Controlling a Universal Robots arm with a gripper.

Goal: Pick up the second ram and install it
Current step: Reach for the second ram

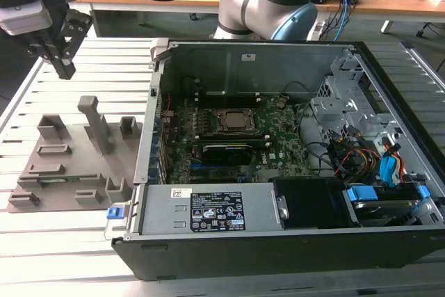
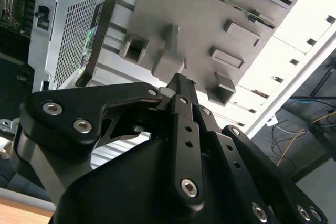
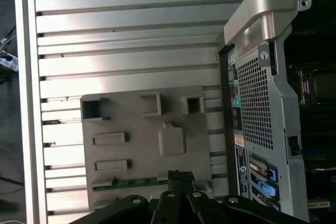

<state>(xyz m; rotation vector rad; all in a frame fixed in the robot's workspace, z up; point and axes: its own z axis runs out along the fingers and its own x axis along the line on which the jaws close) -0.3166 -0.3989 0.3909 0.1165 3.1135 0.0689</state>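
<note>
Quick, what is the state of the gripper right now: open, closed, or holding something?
The gripper is closed and holds nothing; it hangs above the grey fixture, where the ram stick lies in its slot.

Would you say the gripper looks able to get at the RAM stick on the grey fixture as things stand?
Probably yes: the gripper hangs above the grey fixture, and nothing stands between it and the second ram, though its jaws are shut.

Second ram (image 3: 131,183) in the grey fixture (image 3: 136,124)
Thin, long green stick standing on edge in a slot along one side of the fixture, seemingly fully seated there
</note>
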